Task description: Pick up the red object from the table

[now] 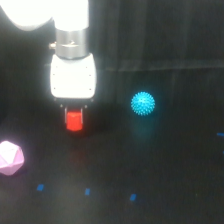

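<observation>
While the gripper (74,119) hangs over the table (165,165), I see the red block (74,120) between its dark fingers, apparently clamped, though blur hides contact. I judge it light, rigid, smooth-faced; flat opposite facets suit the hold best. Cyan ball (143,103) and pink polyhedron (10,158) sit well apart.

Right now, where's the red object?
In the exterior view, the red object sits left of centre, directly under the white gripper, between the pink polyhedron at lower left and the cyan spiky ball to its right.
</observation>
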